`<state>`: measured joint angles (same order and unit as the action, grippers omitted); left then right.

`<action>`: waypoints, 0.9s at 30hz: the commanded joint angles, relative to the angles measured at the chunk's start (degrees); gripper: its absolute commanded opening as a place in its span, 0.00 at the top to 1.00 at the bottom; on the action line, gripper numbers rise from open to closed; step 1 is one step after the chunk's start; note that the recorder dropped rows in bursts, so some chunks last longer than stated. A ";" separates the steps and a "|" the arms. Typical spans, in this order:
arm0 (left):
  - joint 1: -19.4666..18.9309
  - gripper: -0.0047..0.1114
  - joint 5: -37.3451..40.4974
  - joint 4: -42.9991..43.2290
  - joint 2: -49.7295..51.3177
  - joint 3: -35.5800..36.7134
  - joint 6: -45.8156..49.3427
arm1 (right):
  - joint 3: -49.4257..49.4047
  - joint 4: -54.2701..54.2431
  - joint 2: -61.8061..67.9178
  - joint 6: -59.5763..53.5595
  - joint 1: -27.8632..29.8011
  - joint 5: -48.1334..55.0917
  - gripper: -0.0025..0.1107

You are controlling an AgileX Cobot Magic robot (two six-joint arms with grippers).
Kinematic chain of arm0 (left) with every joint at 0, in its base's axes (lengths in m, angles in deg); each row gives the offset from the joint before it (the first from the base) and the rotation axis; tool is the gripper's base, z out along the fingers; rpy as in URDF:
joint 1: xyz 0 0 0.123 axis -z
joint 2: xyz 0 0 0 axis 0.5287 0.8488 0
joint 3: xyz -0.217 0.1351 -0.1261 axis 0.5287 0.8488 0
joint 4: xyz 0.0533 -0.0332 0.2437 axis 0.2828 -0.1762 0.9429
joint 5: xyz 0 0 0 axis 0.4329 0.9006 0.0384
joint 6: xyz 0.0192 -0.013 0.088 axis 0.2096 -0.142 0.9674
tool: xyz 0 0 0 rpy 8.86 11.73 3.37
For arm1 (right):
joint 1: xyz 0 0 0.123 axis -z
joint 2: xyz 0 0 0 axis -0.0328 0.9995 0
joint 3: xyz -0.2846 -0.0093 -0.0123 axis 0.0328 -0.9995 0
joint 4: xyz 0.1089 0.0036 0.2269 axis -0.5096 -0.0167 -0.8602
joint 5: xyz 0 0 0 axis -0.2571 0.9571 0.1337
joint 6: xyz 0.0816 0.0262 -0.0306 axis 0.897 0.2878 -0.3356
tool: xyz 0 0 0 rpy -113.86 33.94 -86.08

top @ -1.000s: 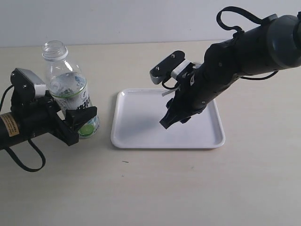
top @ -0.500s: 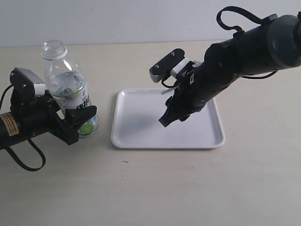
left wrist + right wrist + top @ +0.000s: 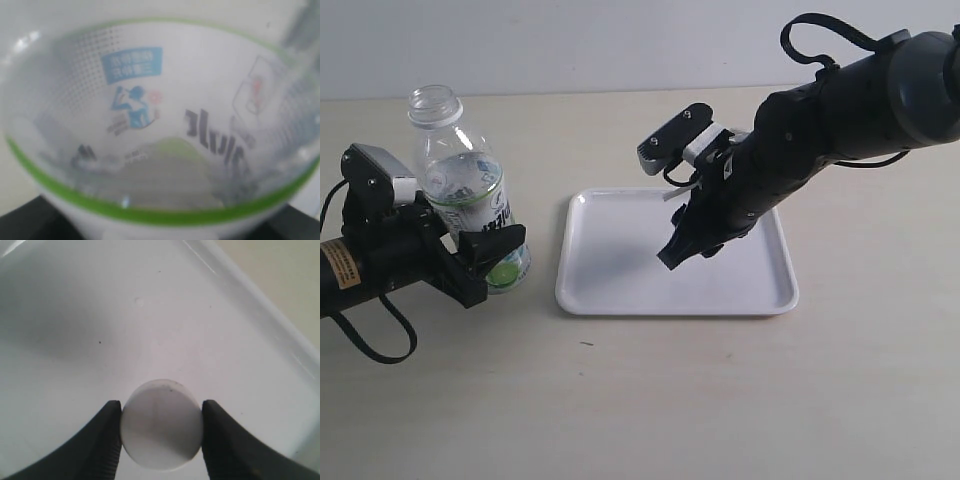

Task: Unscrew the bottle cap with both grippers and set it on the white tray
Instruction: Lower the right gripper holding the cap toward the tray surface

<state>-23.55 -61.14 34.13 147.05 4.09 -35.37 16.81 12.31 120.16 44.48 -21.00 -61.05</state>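
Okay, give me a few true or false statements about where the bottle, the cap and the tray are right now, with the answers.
1. The bottle has no cap on its neck. True.
2. The right gripper is empty. False: it pinches the cap between its fingers.
3. The left gripper grips the bottle. True.
4. The right gripper hangs over the bottle. False: it is over the tray.
5. The bottle lies on the tray. False: it is held upright to the left of the tray, off it.

Right hand (image 3: 670, 262) still; bottle (image 3: 455, 170) unmoved.
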 commanded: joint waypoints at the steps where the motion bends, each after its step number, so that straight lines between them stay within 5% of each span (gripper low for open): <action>1: 0.18 0.96 -3.21 -0.86 -0.28 -0.09 0.20 | -0.02 0.39 -0.47 -0.21 0.32 -0.61 0.98; 27: 0.18 0.96 -3.20 -0.86 -0.28 -0.09 1.09 | -0.02 0.42 -0.47 -0.53 0.32 -0.83 0.98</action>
<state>-23.55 -61.14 34.13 147.05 4.09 -34.38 16.81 12.31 120.16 44.39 -21.00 -61.15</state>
